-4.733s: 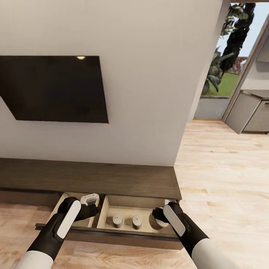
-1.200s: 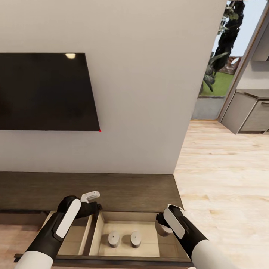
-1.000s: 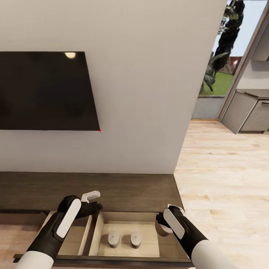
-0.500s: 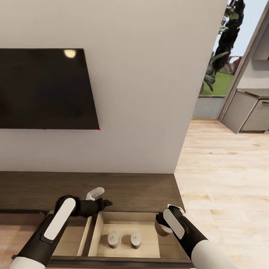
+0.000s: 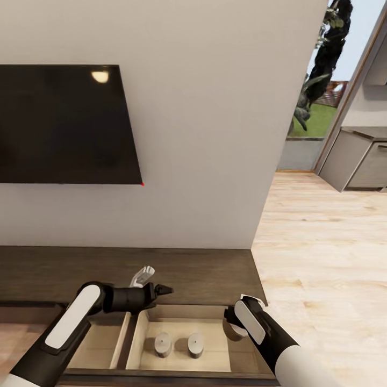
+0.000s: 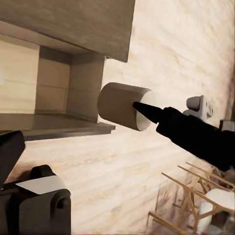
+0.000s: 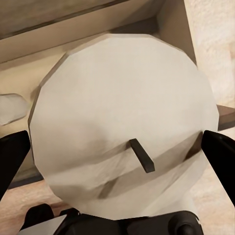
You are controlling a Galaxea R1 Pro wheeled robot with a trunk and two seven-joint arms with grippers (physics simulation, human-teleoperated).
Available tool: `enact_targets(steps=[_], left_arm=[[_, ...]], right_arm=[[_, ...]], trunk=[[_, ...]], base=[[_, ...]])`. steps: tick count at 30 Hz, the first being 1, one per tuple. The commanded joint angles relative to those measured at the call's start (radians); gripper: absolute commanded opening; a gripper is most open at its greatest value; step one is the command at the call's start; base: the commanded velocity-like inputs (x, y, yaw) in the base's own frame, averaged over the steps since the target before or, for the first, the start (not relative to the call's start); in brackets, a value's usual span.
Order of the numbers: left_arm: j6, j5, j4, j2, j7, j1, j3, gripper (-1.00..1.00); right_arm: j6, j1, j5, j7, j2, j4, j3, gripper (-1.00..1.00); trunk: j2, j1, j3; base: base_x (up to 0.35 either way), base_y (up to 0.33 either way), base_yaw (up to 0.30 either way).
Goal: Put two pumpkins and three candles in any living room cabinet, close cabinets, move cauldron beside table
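Right pincer [image 7: 117, 147] grips third candle [image 7: 122, 127] | likely light, rigid, smooth: hold round sides | left pincer [image 5: 156, 293] spread, empty | drawer [image 5: 177, 314] open

**Left arm swung across the open drawer**

The left gripper [image 5: 161, 291] turned from pointing toward the wall to pointing sideways toward the right arm, and stayed hovering near the divider at the cabinet drawer's back edge. The left forearm stretched out flatter and further across. Earlier, the camera had drawn closer to the cabinet, bringing the drawer lower in the head view.
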Motion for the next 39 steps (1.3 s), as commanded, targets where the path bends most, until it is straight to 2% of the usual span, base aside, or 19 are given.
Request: enact_targets(steps=[1,4,13,21,32,39], left_arm=[[0.0,0.033,-0.005,0.006,0.01,0.0,-0.007,1.0],[0.0,0.06,-0.009,0.013,0.01,0.001,-0.013,1.0],[0.0,0.095,-0.014,0.017,0.01,0.001,-0.021,1.0],[0.0,0.166,-0.016,0.04,0.01,0.002,-0.024,1.0],[0.0,0.18,-0.015,0.052,0.01,0.003,-0.025,1.0],[0.0,0.181,-0.014,0.07,0.008,0.004,-0.025,1.0]], right_arm=[[0.001,-0.001,-0.008,-0.008,0.0,-0.001,0.004,-1.0],[0.001,-0.001,-0.007,-0.008,0.0,0.0,0.004,-1.0],[0.001,-0.001,-0.007,-0.008,0.001,0.001,0.004,-1.0],[0.001,-0.001,-0.007,-0.008,0.001,0.001,0.004,-1.0],[0.001,-0.001,-0.008,-0.008,0.003,0.02,0.009,-1.0],[0.005,-0.004,-0.01,-0.008,0.002,0.058,0.017,-1.0]], trunk=[[-0.008,0.004,-0.004],[-0.029,0.016,-0.014],[-0.092,0.05,-0.042],[-0.148,0.081,-0.067],[-0.225,0.123,-0.102],[-0.274,0.15,-0.124]], base=[[0.0,0.0,0.0],[0.0,0.0,0.0],[0.0,0.0,0.0],[0.0,0.0,0.0],[0.0,0.0,0.0],[0.0,0.0,0.0]])
